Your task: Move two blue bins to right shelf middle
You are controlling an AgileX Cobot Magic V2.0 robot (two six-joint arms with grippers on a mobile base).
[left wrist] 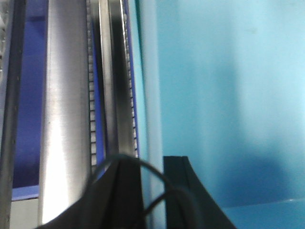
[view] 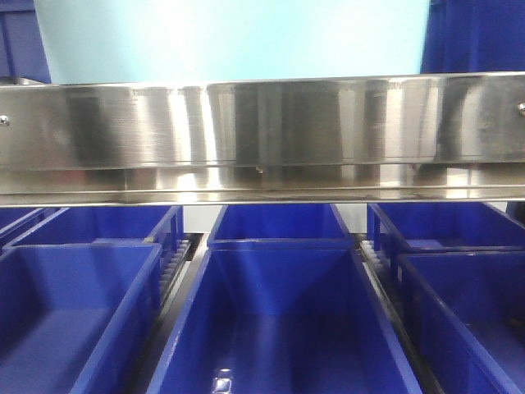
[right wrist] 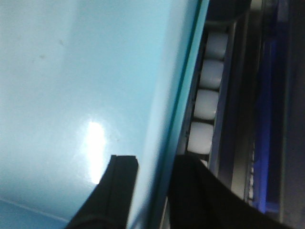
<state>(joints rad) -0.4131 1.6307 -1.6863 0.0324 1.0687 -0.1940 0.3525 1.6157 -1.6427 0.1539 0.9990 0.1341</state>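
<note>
A pale blue bin fills the top of the front view, just above and behind the right shelf's shiny steel front rail. In the left wrist view my left gripper straddles the bin's left wall, one finger inside and one outside, shut on its rim. My right gripper grips the bin's right wall the same way. The bin's floor and the surface under it are hidden.
White rollers of a track run right beside the bin's right wall. A steel rail and a toothed track lie close to its left wall. On the level below the front rail stand several dark royal-blue bins.
</note>
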